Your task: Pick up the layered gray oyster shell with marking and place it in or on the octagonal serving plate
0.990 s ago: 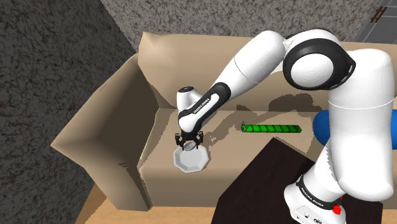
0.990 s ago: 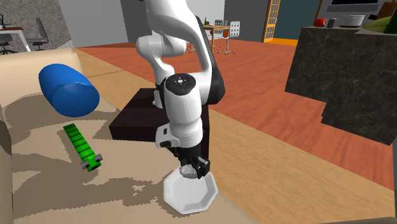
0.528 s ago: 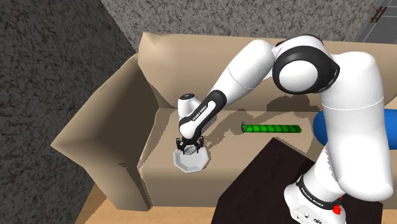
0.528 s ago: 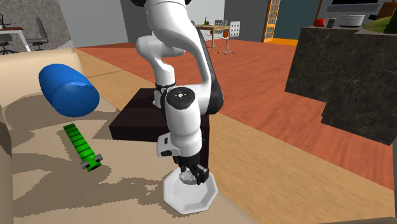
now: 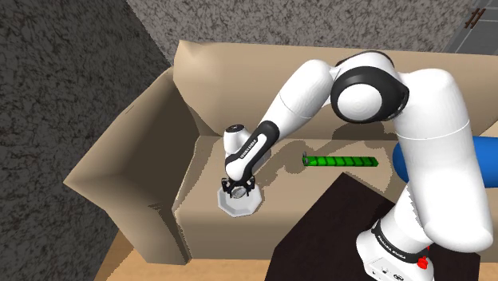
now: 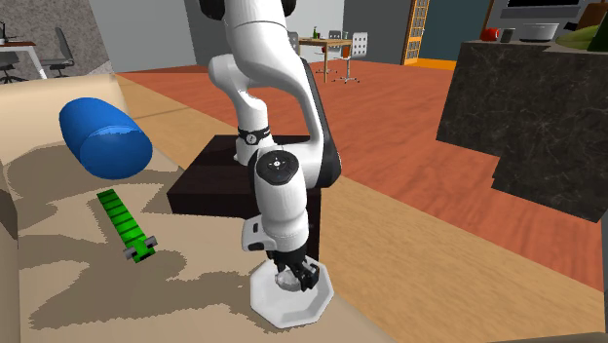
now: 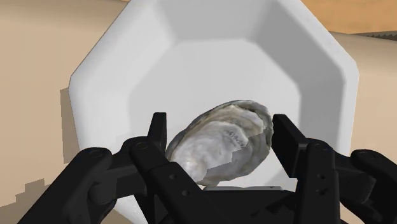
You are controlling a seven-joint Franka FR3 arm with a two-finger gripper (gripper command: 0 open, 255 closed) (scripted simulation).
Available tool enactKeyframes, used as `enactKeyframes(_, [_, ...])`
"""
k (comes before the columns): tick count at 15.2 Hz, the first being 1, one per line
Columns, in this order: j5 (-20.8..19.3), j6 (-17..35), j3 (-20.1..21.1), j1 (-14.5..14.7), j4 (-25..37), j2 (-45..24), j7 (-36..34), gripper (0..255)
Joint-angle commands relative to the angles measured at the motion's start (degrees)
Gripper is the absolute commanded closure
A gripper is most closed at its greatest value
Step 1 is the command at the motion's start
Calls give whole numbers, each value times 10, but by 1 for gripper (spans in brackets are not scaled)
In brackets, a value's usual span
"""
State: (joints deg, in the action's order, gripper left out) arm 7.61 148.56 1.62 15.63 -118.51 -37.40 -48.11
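Note:
A layered grey oyster shell (image 7: 219,143) with a small dark marking is clasped between my two black fingers. My gripper (image 7: 219,137) holds it low inside the white octagonal plate (image 7: 191,57). In the shoulder view the gripper (image 5: 238,190) points straight down into the plate (image 5: 239,206), which rests on the tan sofa seat near its front edge. From the second exterior view the shell (image 6: 285,280) shows as a grey lump under the gripper (image 6: 292,276), just above the floor of the plate (image 6: 283,304). Whether the shell touches the plate I cannot tell.
A green ribbed strip (image 5: 339,161) lies on the sofa seat behind the plate, also seen as the green strip (image 6: 125,226). A blue cylinder cushion (image 6: 104,136) lies further along. The dark stand (image 5: 335,231) sits beside the sofa. The sofa armrest (image 5: 128,160) rises to the shoulder view's left.
The arm has lowered the gripper and the shell straight down, from just above the plate into its bowl. The fingers' spread is unchanged.

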Motion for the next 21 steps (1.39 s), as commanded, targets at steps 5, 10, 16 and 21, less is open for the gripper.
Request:
enactKeyframes(5, [0,1,0,0,0,-1,0,0])
enactKeyframes(10, [0,1,0,0,0,-1,0,0])
enactKeyframes(16, [-5,-54,-4,-1,-6,60,-3,0])
enactKeyframes(21, [-5,-54,-4,-1,-6,60,-3,0])
